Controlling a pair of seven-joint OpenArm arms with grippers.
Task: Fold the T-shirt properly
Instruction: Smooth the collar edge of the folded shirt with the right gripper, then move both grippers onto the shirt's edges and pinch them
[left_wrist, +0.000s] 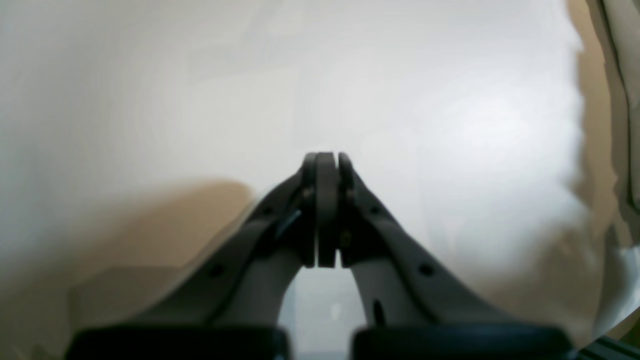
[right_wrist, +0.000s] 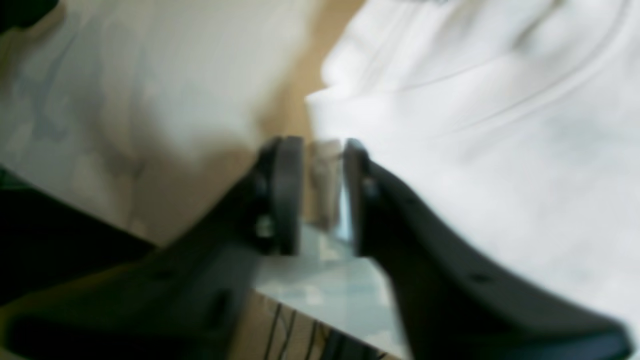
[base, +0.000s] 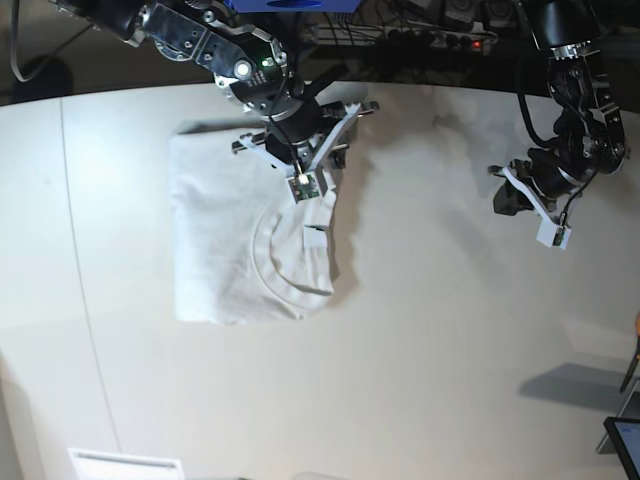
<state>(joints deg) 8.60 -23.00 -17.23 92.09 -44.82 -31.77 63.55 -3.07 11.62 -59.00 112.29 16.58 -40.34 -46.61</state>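
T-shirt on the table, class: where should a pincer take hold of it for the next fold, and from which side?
Probably the T-shirt's lower left corner in the base view, coming from that left side. There the cloth lies flat with a straight, free edge, while the collar side is bunched and uneven.

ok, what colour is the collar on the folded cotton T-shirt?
White, same as the rest of the folded cotton T-shirt; its round ribbed collar shows best in the base view.
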